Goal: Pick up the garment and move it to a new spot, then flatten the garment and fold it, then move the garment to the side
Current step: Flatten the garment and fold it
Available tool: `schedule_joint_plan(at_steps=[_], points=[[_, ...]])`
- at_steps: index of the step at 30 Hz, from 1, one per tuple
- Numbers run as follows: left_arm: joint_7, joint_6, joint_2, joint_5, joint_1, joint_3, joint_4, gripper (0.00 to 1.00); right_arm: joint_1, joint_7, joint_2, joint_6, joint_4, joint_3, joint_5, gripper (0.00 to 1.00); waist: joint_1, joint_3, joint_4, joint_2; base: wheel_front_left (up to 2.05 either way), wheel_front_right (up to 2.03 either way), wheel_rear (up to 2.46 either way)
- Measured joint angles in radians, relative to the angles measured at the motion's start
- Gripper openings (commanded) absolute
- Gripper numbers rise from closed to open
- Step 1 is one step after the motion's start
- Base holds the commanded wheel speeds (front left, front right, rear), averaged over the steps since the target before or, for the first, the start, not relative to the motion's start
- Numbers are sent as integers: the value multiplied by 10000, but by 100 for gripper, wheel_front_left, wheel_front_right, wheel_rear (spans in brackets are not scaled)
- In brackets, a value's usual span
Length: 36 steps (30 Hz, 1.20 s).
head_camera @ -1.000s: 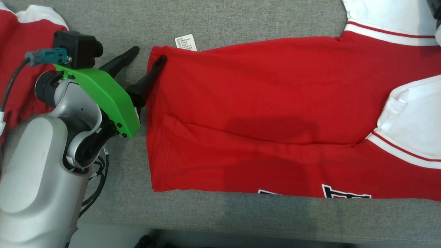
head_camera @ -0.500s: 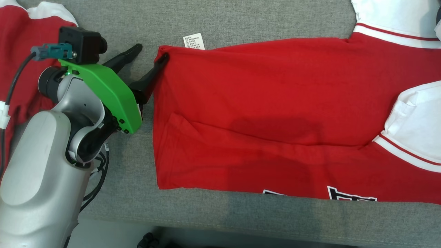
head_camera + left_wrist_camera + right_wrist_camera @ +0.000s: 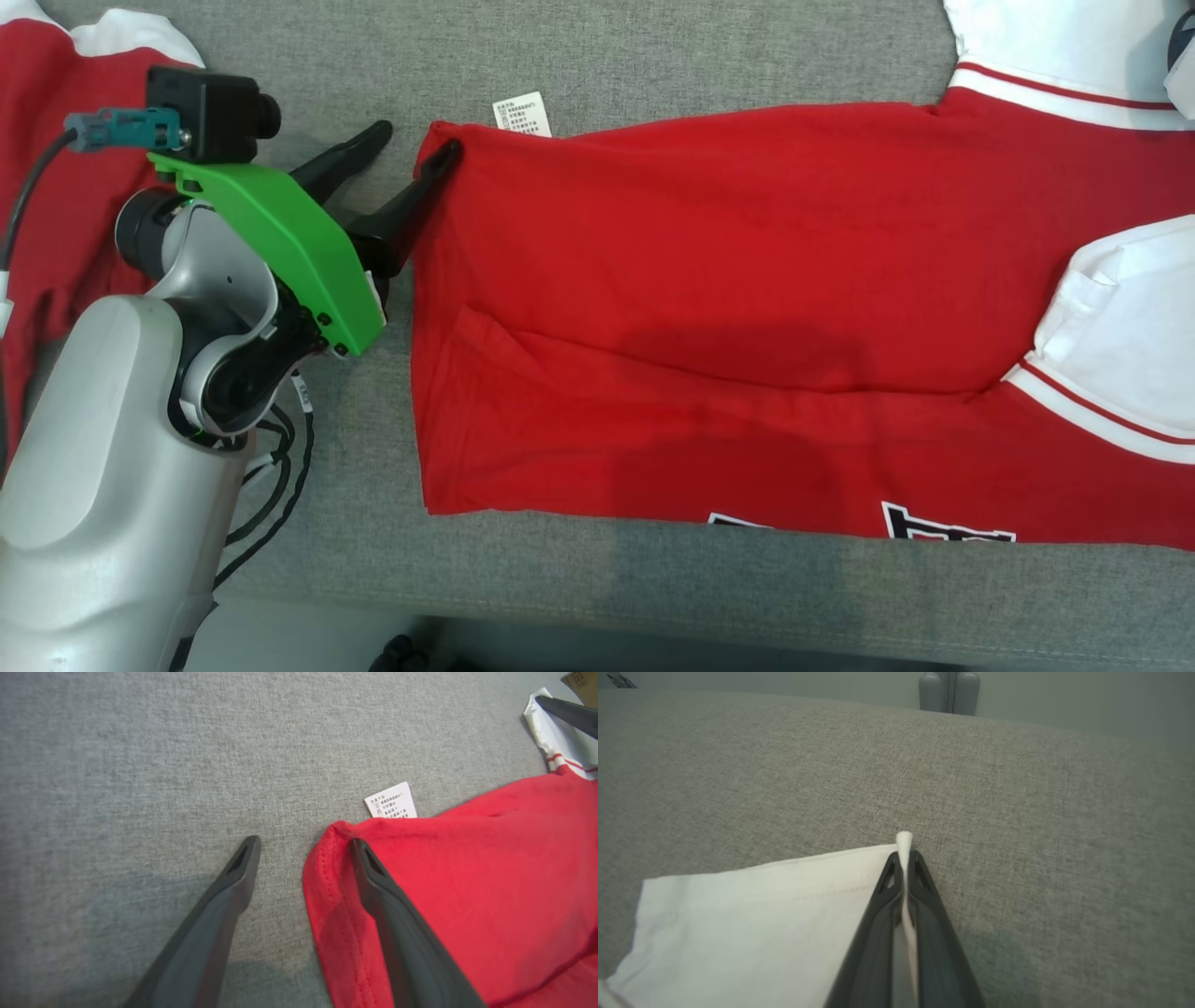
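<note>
Red garment (image 3: 728, 308) with white parts lies spread on grey worktop (image 3: 653, 588); white tag (image 3: 521, 114) pokes out at top edge. Right gripper (image 3: 903, 858) pinched tight on white corner of garment; maybe sleeve end, hard to tell. Left gripper (image 3: 303, 844) spread wide at red corner by tag; one finger on red cloth, other on bare worktop; grasping nothing. Step looks like: take hold of both ends to flatten or fold. Next move: left gripper must squeeze on red corner and catch all layers, not just push cloth; then lift both ends together.
</note>
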State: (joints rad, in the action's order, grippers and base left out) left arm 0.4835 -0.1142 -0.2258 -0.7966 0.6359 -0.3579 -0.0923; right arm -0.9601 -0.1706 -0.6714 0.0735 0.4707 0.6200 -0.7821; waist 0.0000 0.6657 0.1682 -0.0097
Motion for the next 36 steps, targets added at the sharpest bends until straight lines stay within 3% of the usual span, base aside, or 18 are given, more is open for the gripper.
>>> schedule_joint_plan(at_steps=[10,11,13,14,16,17,19,24,36], points=[[263,-84,10,-456,7,-253,50,100,0,44,88,142,389,86,-2,0,0,-160,-99,0,0,0,0],[263,-84,8,-476,8,-278,46,95,0,54,100,144,420,102,-2,0,0,-176,-108,0,0,0,0],[263,-86,8,-504,9,-328,38,76,0,86,128,144,489,140,-2,0,0,-211,-129,0,0,0,0],[263,-86,6,-520,10,-349,36,59,0,88,148,146,510,163,-2,0,0,-228,-141,0,0,0,0],[259,-88,6,-529,10,-351,8,39,0,130,234,199,556,255,-2,0,0,-268,-179,0,0,0,0],[255,-88,2,-527,10,-364,-2,20,0,132,288,213,570,282,-2,0,0,-293,-204,0,0,0,0],[157,-92,25,-529,10,-403,-36,0,3,192,355,224,610,345,-2,0,0,-351,-249,0,0,0,0],[-8,-92,44,-602,7,-412,-203,0,26,330,495,311,602,449,-4,0,0,-500,-374,0,0,0,0],[-1151,-98,-130,-813,-528,-199,-301,0,467,1785,600,405,-171,159,-236,0,0,-1109,-670,0,0,0,0]])
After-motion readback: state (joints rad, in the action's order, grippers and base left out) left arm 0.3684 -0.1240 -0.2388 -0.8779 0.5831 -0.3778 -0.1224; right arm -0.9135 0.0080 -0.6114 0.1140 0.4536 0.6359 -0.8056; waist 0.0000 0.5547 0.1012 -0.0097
